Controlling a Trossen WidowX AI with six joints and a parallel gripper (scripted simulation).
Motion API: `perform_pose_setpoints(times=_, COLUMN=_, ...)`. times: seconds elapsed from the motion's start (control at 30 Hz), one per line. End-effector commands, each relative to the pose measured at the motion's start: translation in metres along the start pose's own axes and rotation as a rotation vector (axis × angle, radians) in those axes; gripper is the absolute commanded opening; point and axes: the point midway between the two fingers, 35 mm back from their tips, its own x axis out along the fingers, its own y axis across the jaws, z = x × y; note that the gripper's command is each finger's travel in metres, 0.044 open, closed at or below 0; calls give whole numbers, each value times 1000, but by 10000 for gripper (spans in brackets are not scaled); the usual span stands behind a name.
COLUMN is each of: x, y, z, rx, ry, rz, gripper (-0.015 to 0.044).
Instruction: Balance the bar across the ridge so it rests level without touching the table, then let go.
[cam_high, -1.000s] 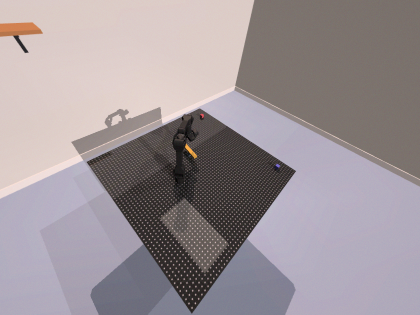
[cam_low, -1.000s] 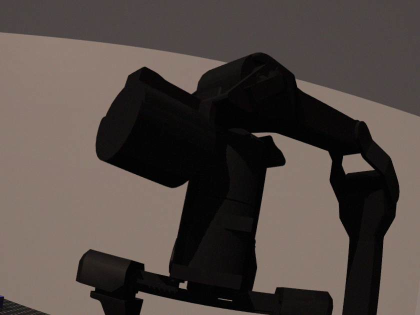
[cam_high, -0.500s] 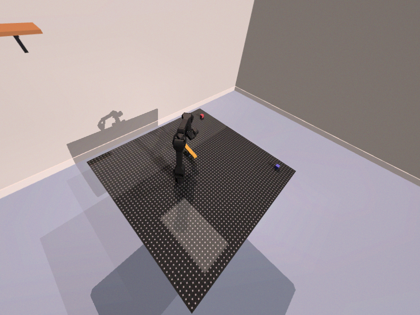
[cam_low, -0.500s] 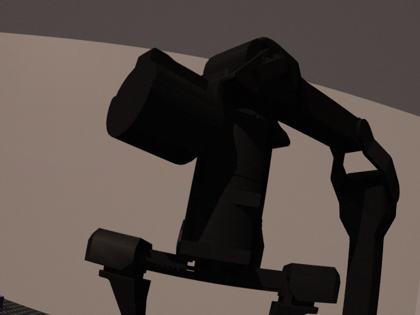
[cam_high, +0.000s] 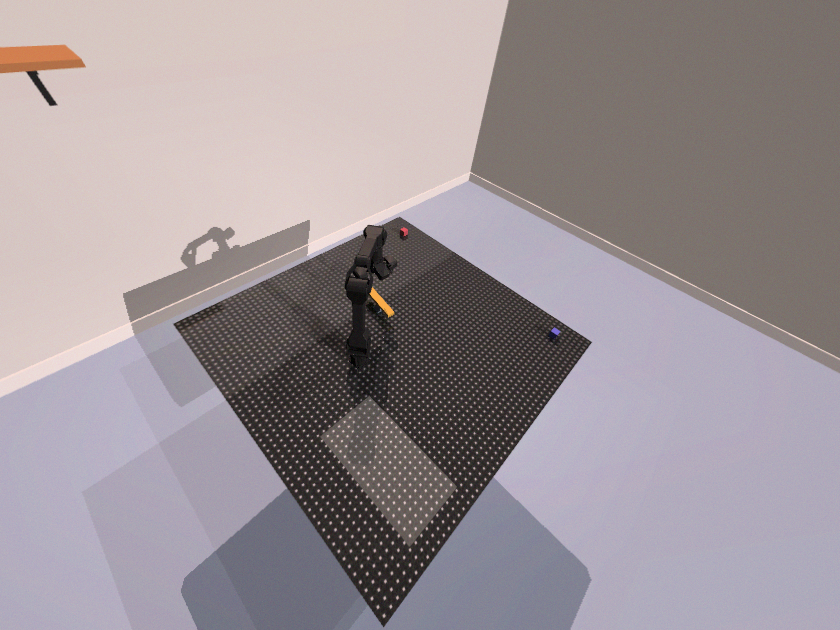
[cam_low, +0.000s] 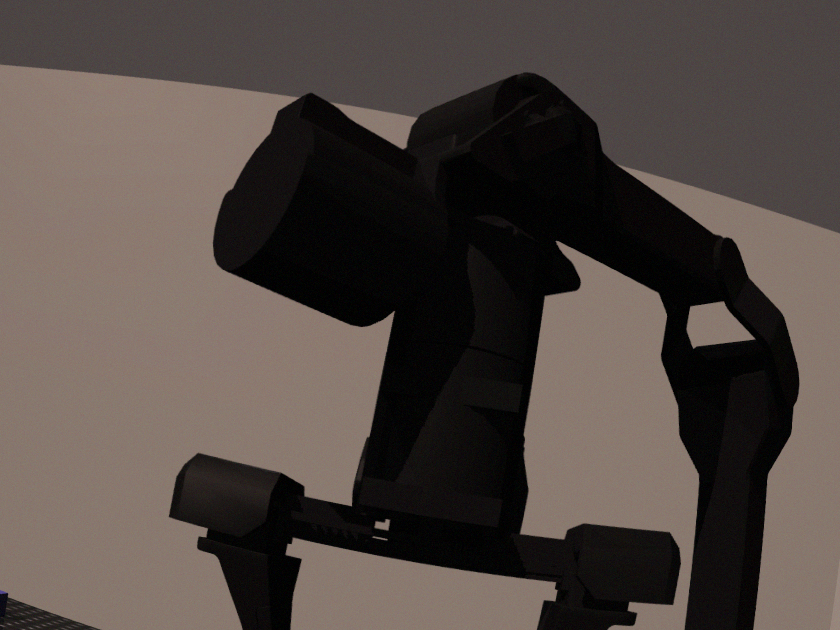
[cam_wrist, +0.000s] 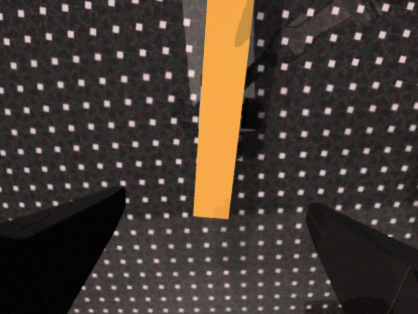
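The orange bar (cam_high: 382, 302) (cam_wrist: 222, 110) lies beside the arm in the top view. In the wrist view it runs from the top edge down to its near end, between the fingers' lines but touching neither. My gripper (cam_wrist: 216, 203) is open and empty, raised above the bar's near end. In the exterior view its fingers run out of the bottom of the frame. The ridge cannot be made out clearly; a dark shape shows under and beside the bar in the wrist view. Whether the bar is level or touches the table cannot be told.
A red cube (cam_high: 403, 231) is near the back corner of the dotted black mat (cam_high: 468, 379). A blue cube (cam_high: 555, 332) (cam_low: 2, 603) is near the right corner. A pale see-through rectangle (cam_high: 407, 474) lies toward the front. An orange shelf (cam_high: 40, 58) is on the wall.
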Motion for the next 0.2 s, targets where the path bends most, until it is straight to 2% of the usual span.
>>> perform_pose_setpoints(times=0.0, x=0, y=0, z=0, rx=0, ry=-1, rz=0, gripper=440)
perform_pose_setpoints(times=0.17, x=0, y=0, z=0, rx=0, ry=-1, rz=0, gripper=440)
